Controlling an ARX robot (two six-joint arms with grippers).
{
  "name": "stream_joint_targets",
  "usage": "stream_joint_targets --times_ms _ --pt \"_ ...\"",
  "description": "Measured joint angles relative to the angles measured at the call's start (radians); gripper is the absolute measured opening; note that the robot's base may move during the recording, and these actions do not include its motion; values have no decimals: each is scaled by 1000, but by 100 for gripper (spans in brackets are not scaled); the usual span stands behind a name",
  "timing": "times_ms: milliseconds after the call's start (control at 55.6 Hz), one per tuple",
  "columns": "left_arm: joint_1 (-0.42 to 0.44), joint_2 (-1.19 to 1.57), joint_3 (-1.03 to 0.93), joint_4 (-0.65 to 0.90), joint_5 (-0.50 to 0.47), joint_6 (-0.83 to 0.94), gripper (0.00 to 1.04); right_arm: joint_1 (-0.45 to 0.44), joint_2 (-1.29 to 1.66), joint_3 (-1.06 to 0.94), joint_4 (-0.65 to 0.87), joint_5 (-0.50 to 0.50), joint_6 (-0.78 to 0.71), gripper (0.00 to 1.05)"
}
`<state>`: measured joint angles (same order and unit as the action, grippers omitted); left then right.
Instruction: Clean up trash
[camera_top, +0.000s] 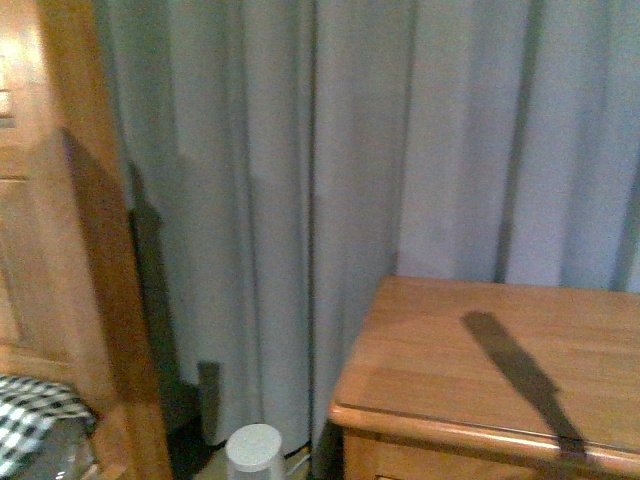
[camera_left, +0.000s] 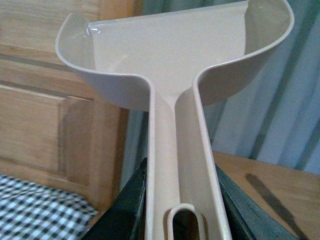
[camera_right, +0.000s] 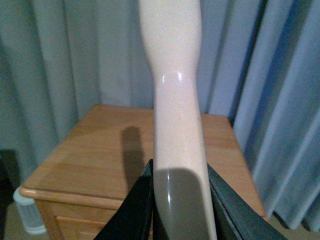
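- The left gripper (camera_left: 182, 210) pinches the channelled handle of a beige plastic dustpan (camera_left: 170, 55), scoop raised; the right gripper (camera_right: 182, 210) clamps a pale, smooth plastic handle (camera_right: 175, 100), its working end out of view.
- The crumpled white paper trash appears in no view; both tools probably need lowering toward the floor beside the light wooden nightstand (camera_top: 500, 350) and the small white cylindrical container (camera_top: 254, 448).
- The grey-blue pleated curtain (camera_top: 400, 130) hangs behind; any sweep should avoid snagging it.
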<state>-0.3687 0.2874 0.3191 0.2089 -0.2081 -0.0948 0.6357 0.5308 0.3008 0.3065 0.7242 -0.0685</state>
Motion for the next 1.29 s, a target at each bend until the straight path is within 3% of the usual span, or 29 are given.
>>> stream_joint_targets --times_ms 1295 --pt "-1 -3 -4 0 -5 0 28 2 8 -2 0 -12 -1 21"
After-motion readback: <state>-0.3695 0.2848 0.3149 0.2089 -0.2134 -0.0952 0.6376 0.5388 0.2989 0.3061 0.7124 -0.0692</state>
